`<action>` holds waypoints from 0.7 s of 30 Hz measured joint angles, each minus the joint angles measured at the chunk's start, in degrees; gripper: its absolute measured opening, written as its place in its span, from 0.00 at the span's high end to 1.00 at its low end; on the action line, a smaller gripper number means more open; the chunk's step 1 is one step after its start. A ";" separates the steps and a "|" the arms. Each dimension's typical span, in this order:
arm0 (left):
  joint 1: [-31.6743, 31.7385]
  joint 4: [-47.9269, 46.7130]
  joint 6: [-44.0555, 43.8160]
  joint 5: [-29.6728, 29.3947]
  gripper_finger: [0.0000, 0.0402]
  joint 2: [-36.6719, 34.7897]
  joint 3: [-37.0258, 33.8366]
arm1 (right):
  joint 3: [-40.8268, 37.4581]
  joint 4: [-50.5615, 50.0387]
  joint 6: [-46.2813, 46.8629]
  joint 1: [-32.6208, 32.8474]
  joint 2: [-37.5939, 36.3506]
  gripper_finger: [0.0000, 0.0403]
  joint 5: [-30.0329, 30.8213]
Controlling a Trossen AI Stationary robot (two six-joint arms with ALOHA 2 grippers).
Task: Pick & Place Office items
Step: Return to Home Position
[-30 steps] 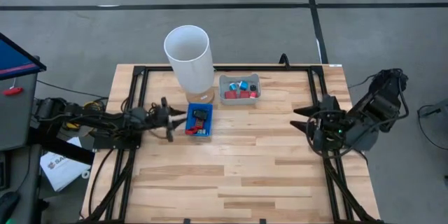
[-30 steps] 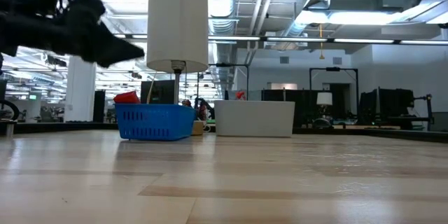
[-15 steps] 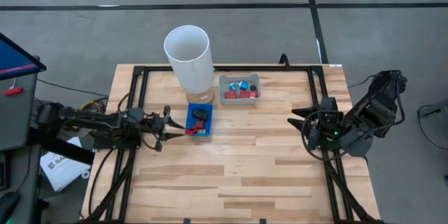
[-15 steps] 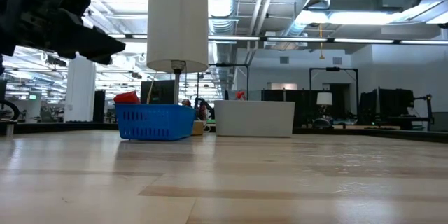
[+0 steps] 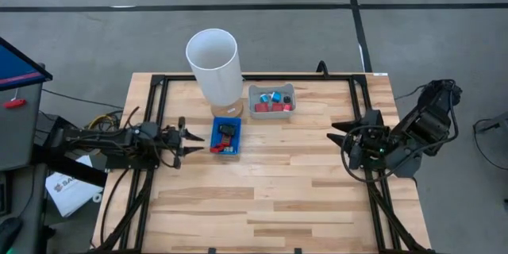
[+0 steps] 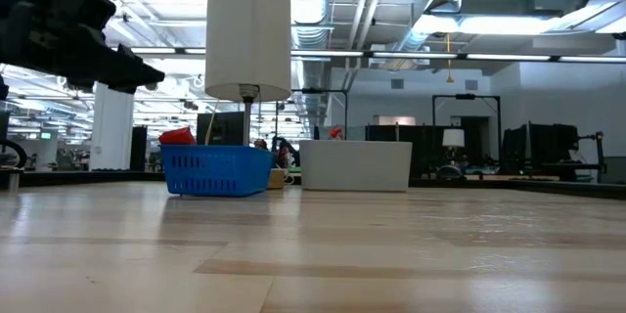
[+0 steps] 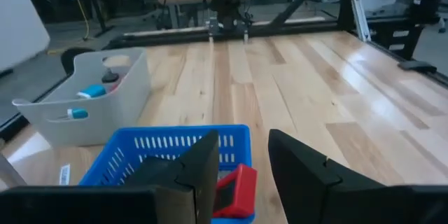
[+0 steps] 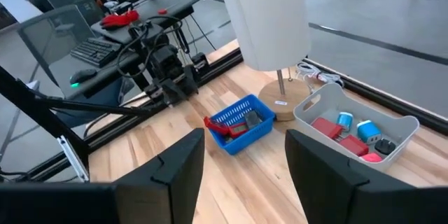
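Observation:
A small blue tray (image 5: 225, 136) stands on the table and holds a black piece (image 5: 228, 132) and red pieces. One red piece (image 7: 234, 185) rests at the tray's rim on the side facing my left gripper. A white tray (image 5: 271, 99) behind it holds red, blue and black pieces (image 8: 350, 131). My left gripper (image 5: 186, 137) hovers open just left of the blue tray and touches nothing. My right gripper (image 5: 341, 136) waits open near the table's right edge.
A tall white cylinder (image 5: 214, 63) stands on a thin stem and a round wooden base just behind the blue tray. A black frame (image 5: 159, 83) runs along the table's left, far and right edges. Bare wood (image 5: 278, 182) fills the middle and near part.
My left gripper has shifted a little toward the table's near edge, staying above the table. The trays and their pieces have kept their places.

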 joint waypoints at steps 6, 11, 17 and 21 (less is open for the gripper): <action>0.80 0.25 0.81 -1.02 0.70 5.30 0.02 | 0.02 -1.03 -2.55 1.25 -1.23 0.52 -1.72; 0.78 2.66 0.81 -1.33 0.70 9.61 -0.09 | 0.02 -0.85 -8.81 1.60 -1.22 0.52 -2.77; 0.78 3.15 0.81 -1.29 0.70 12.04 -0.09 | 0.02 4.37 -22.69 -0.94 -1.19 0.51 -9.02; 0.78 3.18 0.79 -1.18 0.70 12.51 -0.09 | -0.52 15.01 -36.35 -6.21 -0.83 0.52 -20.27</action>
